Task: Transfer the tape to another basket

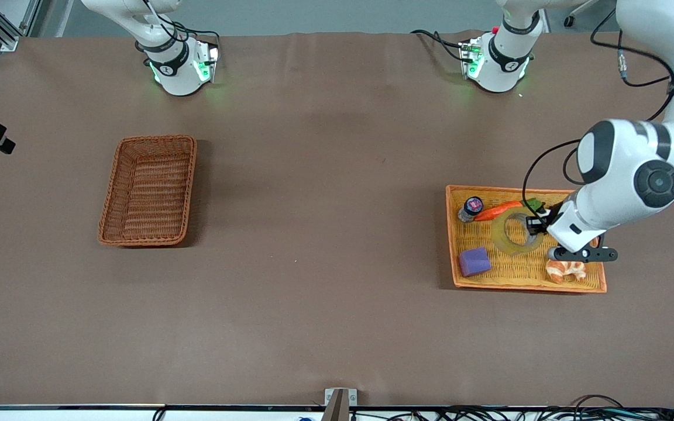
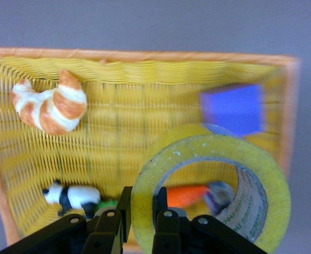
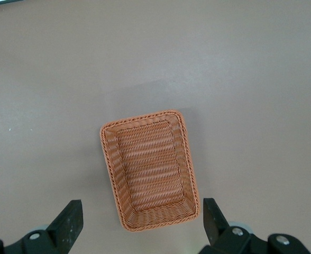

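Note:
The tape, a yellowish ring with a grey-white core, is held above the yellow-orange tray at the left arm's end of the table. My left gripper is shut on the tape's wall, one finger inside the ring and one outside, as the left wrist view shows. There the tape hangs tilted over the tray floor. The dark reddish-brown basket lies empty toward the right arm's end. My right gripper is open and empty, high over the basket; it is at the left edge of the front view.
In the tray under the tape are a carrot, a small bottle, a purple block, a croissant and a small panda figure. Brown table cloth spans between tray and basket.

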{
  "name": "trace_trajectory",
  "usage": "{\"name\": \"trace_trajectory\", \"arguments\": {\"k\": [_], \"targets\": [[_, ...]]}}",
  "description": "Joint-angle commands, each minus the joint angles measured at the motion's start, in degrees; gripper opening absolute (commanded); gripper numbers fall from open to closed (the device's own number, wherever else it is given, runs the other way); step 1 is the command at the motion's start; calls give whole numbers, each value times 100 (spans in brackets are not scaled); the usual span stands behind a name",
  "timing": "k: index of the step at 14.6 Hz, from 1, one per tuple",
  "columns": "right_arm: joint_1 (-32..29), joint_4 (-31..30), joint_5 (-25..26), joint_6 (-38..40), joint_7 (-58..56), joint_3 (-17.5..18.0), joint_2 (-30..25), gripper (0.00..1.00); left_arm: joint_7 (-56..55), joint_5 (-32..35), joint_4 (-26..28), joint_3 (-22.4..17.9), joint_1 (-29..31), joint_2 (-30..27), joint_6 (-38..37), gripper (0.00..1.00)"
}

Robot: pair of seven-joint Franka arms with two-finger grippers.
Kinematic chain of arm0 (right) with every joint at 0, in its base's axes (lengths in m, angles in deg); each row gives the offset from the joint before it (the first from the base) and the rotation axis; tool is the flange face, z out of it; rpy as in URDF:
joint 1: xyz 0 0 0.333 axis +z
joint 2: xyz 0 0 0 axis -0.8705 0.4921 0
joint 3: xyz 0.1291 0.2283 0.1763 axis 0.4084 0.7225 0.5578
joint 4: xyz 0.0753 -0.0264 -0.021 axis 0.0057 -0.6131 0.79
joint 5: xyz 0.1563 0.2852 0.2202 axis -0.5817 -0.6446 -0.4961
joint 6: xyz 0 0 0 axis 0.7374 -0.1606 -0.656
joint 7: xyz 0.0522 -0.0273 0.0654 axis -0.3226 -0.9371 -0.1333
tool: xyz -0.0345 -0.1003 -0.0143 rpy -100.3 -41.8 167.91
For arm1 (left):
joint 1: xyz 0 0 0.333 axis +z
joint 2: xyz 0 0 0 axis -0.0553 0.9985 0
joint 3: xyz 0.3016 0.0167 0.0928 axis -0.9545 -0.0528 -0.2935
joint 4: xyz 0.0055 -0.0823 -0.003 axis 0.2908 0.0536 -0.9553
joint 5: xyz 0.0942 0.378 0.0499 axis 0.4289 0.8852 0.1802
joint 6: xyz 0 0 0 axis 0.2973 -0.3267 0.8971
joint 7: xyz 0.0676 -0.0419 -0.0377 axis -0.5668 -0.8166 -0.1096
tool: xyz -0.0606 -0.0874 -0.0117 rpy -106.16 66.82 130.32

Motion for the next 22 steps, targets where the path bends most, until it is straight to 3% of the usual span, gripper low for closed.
{"name": "trace_trajectory", "arguments": {"k": [1, 6, 11, 16, 19, 21, 22], "targets": [[3, -76, -111, 3, -77, -28, -64, 100, -1019, -89, -578, 486, -228, 240, -356, 0], [21, -76, -111, -59, -33, -28, -64, 100, -3577, -63, -1614, 593, -1606, 1275, -321, 0], [135, -76, -129, -59, 37, 16, -29, 100, -4862, -54, -2572, 566, -2688, 2365, 99, 1], [363, -85, -129, -190, 28, 34, 146, 100, -5454, -45, -2618, 497, -3505, 3078, 1540, 1], [548, -93, -129, -243, 28, 42, 392, 100, -5445, -54, -2635, 67, -3998, 3290, 1683, 2], [592, -294, -129, -461, 37, 225, 542, 100, -5445, -54, -2635, 13, -4087, 3395, 1683, 13], [592, -522, -138, -698, 28, 331, 551, 100, -5410, -45, -2635, 13, -4079, 3439, 1683, 32]]}}
